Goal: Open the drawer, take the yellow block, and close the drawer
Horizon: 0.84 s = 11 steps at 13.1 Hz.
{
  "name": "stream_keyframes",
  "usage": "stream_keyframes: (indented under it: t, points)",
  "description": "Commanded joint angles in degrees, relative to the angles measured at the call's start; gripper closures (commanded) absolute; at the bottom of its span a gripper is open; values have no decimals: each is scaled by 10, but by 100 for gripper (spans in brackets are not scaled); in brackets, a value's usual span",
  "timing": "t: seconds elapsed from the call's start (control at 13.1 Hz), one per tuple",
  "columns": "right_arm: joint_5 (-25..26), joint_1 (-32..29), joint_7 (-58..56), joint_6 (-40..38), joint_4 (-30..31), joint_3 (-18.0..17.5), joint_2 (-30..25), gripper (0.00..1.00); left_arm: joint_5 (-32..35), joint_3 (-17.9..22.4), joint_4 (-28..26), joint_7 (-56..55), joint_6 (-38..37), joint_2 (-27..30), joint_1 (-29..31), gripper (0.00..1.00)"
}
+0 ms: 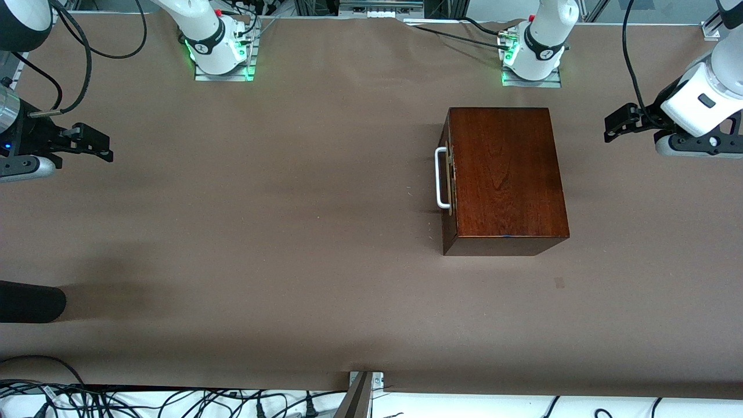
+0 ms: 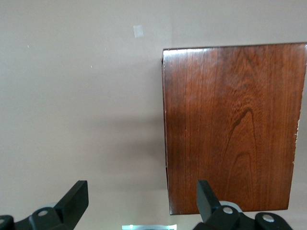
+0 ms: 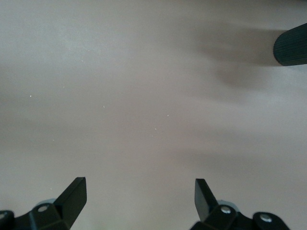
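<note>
A dark reddish-brown wooden box (image 1: 505,174) stands on the brown table, toward the left arm's end. Its drawer (image 1: 448,191) is pushed in, and the white bar handle (image 1: 441,177) faces the right arm's end. The yellow block is hidden. My left gripper (image 1: 616,123) hovers open over the table beside the box, at the side away from the handle. In the left wrist view the box top (image 2: 235,124) lies past the empty left gripper (image 2: 141,191). My right gripper (image 1: 96,144) waits open over the right arm's end of the table; the right gripper (image 3: 140,189) has only bare table under it.
A black padded cylinder (image 1: 29,302) juts in at the right arm's end, nearer the front camera, and also shows as a dark cylinder tip (image 3: 292,45). A small tape mark (image 1: 559,283) lies nearer the camera than the box. Cables (image 1: 174,400) and a bracket (image 1: 365,383) line the near edge.
</note>
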<state>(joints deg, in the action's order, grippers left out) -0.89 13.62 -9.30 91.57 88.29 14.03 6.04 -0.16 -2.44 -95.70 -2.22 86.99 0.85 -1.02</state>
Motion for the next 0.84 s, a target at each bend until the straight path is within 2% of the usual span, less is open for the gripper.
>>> stream_keyframes:
  t: [0.0, 0.38, 0.53, 0.61, 0.76]
  points:
    - [10, 0, 2, -10, -2, -1, -9, 0, -7, -2, 25, -14, -18, -18, -3, 0]
    - [10, 0, 2, -10, -2, -1, -9, 0, -9, -46, 36, -3, -54, -25, -4, 0]
    - [10, 0, 2, -10, -2, -1, -9, 0, -9, -82, 56, -13, -49, -57, -30, 0]
    - [10, 0, 2, -10, -2, -1, -9, 0, -11, -98, 82, -21, -48, -92, -48, 0]
    - [10, 0, 2, -10, -2, -1, -9, 0, -11, -113, 113, -113, -24, -137, -96, 0]
